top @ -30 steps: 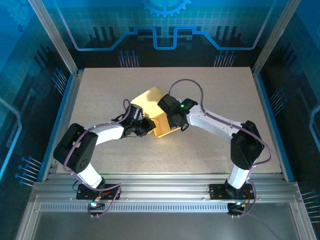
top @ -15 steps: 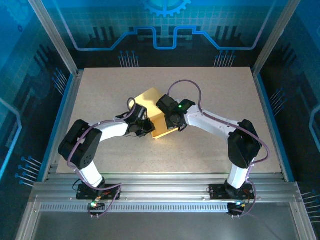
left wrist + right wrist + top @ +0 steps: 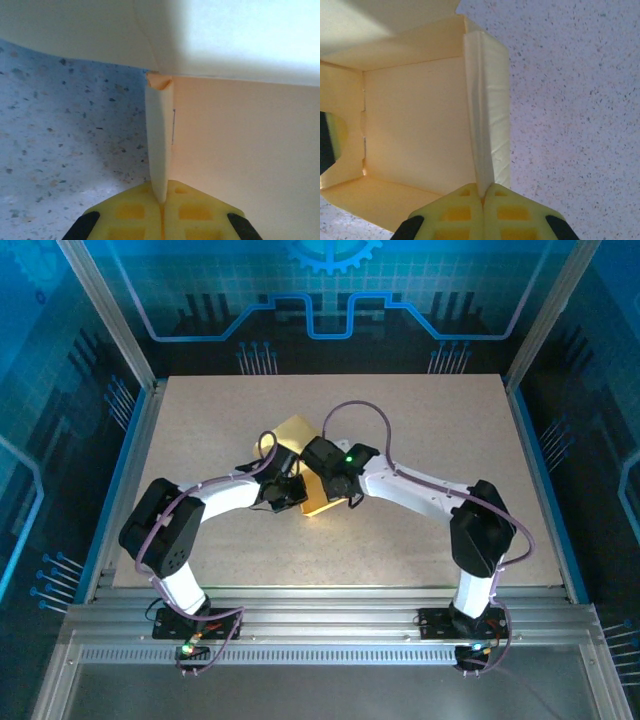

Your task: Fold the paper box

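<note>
Left jaws: closed, the yellow pads [image 3: 132, 212] pinching 1 thin upright wall of the paper box [image 3: 240, 145], seen edge-on between them.
Ahead of the left jaws: the pinched wall runs straight away to a corner, where its far end is slightly crumpled.
Right of the left jaws: a flat tan panel of the box, joined to the pinched wall.
Above and beyond the left jaws: a pale panel crosses the upper part of the left wrist view, brightly lit on the right.
Left of the left jaws: bare speckled worktop [image 3: 60, 130].
Right jaws: closed, the yellow pads [image 3: 452, 215] nipping the near end of a doubled-over side wall of the box [image 3: 415, 125].
Left of the right jaws: the open inside of the box, with a flat floor panel, a notched wall on the far side and a panel folded over at the top.
Right of the right jaws: bare worktop [image 3: 570, 100], just beside the gripped wall.
From above: the box [image 3: 293, 430] sits between the 2 sets of jaws, the left on its left side and the right on its right.
Arms: the left arm [image 3: 215, 502] and right arm [image 3: 420, 495] bend inward to meet at the box.
Box position: on the worktop [image 3: 430, 410], near its middle.
</note>
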Available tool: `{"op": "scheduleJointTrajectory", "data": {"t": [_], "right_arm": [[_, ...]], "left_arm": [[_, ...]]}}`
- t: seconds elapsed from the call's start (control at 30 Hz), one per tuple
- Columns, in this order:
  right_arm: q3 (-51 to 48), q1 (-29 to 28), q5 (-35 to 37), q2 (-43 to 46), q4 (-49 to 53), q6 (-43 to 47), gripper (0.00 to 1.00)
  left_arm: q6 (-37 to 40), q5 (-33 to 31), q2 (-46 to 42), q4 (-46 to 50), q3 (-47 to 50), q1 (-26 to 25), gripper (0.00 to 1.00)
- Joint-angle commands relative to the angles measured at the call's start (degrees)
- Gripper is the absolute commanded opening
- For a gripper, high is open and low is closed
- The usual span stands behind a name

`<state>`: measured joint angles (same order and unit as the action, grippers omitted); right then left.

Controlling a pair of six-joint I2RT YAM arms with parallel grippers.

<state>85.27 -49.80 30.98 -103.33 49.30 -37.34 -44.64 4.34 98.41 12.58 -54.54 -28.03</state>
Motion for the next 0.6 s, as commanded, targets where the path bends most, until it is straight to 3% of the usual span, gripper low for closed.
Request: {"op": "scheduleJointTrajectory", "data": {"t": [0.0,0.3,0.57], "right_arm": [[2.5,-3.3,-1.2,-0.5,-5.2,-3.0,0.0],[-0.4,-3.5,-10.1,0.1,-12.8,-11.1,0.0],[-3.7,-1.0,-12.1,1.5,-14.9,-11.5,0.0]], "left_arm": [[0.5,-4.5,1.7,4.2,-1.6,-1.1,0.0],[1.8,-16.1,2.7,12.7,-5.5,-2.0,0.0],[4.6,-16.7,2.4,12.9,-5.9,-2.4,0.0]]}}
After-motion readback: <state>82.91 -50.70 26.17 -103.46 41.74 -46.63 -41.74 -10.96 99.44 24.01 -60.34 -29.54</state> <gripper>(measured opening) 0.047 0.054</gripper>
